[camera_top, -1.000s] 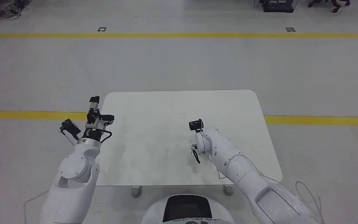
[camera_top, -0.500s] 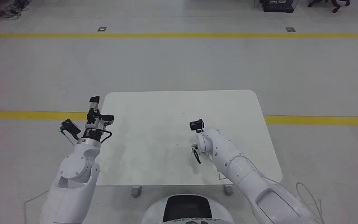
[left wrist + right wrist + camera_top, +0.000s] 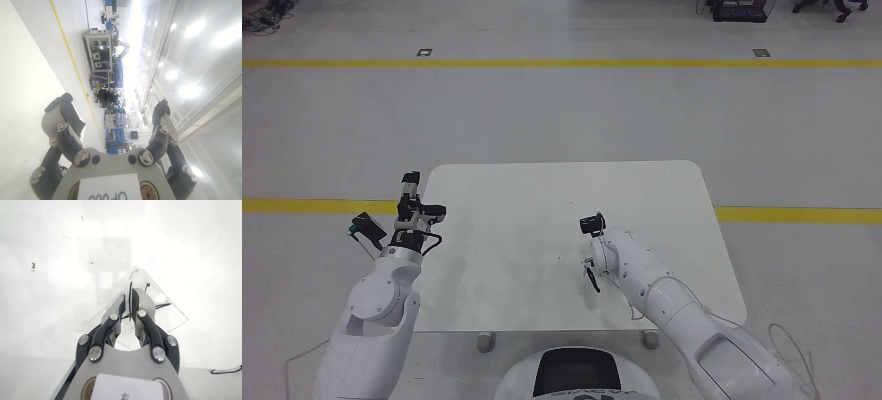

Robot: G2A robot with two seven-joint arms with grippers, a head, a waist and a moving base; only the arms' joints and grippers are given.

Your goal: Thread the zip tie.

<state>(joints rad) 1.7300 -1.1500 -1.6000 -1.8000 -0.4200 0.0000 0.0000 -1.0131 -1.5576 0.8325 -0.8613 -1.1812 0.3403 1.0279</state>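
Now, right gripper [image 3: 130, 292]: I am seeing it pointing down at the table, a little to the robot's right of the middle. Its fingers are sitting almost together, leaving a narrow slot, and they are closing on a black strap between the pads.
zip tie [image 3: 130, 302]: it is standing in that slot, with one stretch running along the length of the fingers. Further black lengths are trailing out sideways over the clear plate, and a small black head is showing just beside one finger. I cannot tell whether the tail is passing through the head.
clear plate [image 3: 170, 321]: this transparent square piece is lying flat on the table directly under the right gripper. A small hole is showing near its far corner.
left gripper [image 3: 113, 100]: it is hanging at the table's left edge, well apart from the zip tie, and is aiming out toward the room. Its fingers are spreading wide and are holding nothing.
table [image 3: 542, 200]: the white top is carrying the plate, and a few dark specks [image 3: 33, 265] are lying on it beyond the plate.
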